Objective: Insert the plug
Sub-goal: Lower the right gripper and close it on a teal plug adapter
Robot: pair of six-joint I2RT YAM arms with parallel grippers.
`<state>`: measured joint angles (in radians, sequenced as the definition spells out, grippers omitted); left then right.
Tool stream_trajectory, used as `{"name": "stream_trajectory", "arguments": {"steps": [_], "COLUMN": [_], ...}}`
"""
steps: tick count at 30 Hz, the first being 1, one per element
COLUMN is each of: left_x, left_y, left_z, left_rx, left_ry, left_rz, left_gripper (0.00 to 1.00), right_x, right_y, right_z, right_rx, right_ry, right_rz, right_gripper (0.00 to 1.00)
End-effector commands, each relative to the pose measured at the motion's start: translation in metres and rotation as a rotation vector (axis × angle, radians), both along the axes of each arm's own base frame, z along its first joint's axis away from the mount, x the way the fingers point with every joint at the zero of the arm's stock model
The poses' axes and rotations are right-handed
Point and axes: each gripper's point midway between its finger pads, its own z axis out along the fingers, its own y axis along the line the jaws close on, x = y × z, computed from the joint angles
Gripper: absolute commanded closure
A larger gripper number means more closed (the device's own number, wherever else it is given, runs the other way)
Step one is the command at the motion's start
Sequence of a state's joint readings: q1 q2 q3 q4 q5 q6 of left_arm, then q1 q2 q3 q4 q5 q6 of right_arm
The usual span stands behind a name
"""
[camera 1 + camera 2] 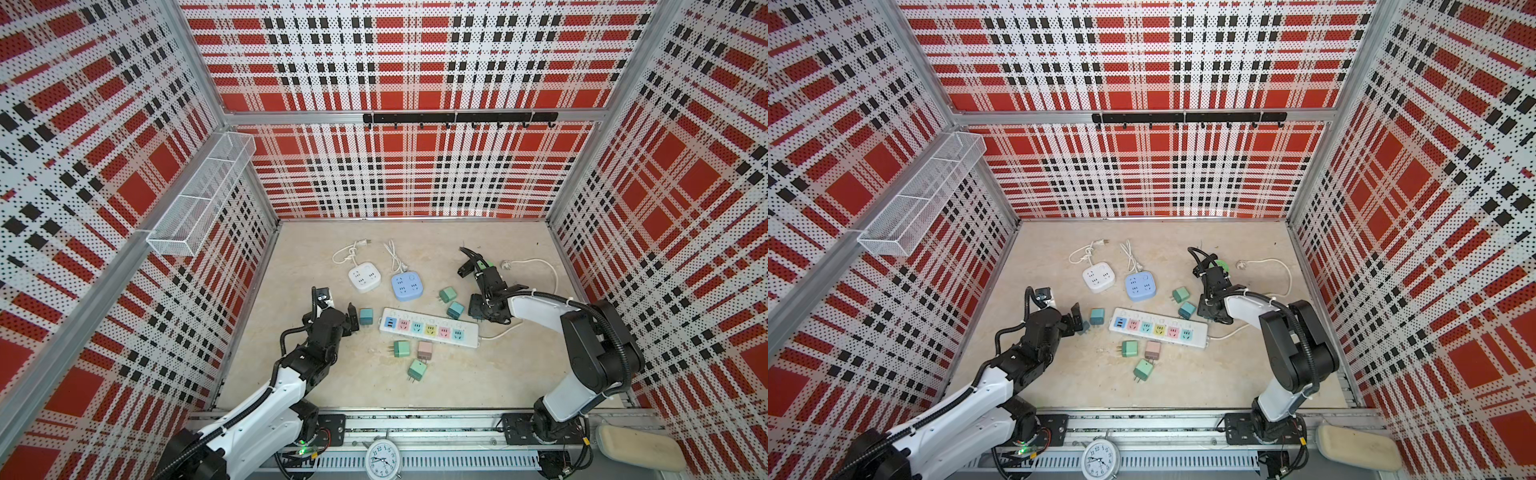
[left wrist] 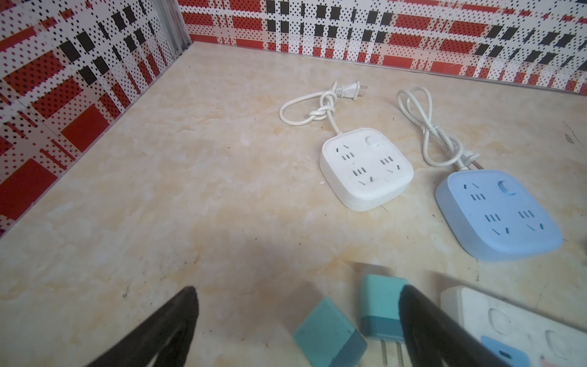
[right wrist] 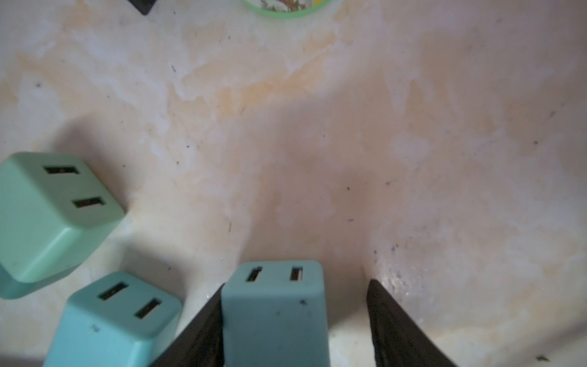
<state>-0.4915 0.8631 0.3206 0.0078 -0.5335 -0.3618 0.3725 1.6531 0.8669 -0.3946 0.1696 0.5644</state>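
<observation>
A teal plug (image 3: 274,311) stands between the fingers of my right gripper (image 3: 295,284), its two slots facing the camera. It touches one finger (image 3: 203,324) and a gap separates it from the other finger (image 3: 390,317), so the jaws are open. In both top views this gripper (image 1: 478,311) points down right of the white power strip (image 1: 430,332) with coloured sockets and hides that plug. My left gripper (image 2: 298,290) is wide open at the strip's left end, with a teal plug (image 2: 327,333) lying flat between its fingers and another teal plug (image 2: 381,305) beside one finger.
A green plug (image 3: 54,209) and a teal plug (image 3: 117,317) sit close beside the right gripper. A white square socket (image 1: 364,279) and a blue one (image 1: 406,286) lie behind the strip. Three more plugs (image 1: 417,369) lie in front. A white cable (image 1: 540,266) loops at the right.
</observation>
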Motion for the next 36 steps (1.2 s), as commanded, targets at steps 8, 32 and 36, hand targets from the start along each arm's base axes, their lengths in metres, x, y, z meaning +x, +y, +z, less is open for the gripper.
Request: {"name": "stream_trajectory", "arguments": {"steps": [8, 32, 36], "left_x": [0.008, 0.01, 0.01], "left_y": [-0.002, -0.005, -0.003], "left_z": [0.018, 0.015, 0.015], "left_rx": [-0.004, 0.018, 0.019], "left_ry": [-0.044, -0.031, -0.029], "left_rz": [0.025, 0.024, 0.04], "left_gripper": [0.0, 0.01, 0.01], "right_x": [-0.01, -0.008, 0.003], "right_y": [0.005, 0.012, 0.014], "right_z": [-0.001, 0.007, 0.03], "right_rx": [0.015, 0.015, 0.025], "right_ry": [0.012, -0.022, -0.1], "right_rz": [0.009, 0.039, 0.047], "right_gripper": [0.4, 0.61, 0.67]}}
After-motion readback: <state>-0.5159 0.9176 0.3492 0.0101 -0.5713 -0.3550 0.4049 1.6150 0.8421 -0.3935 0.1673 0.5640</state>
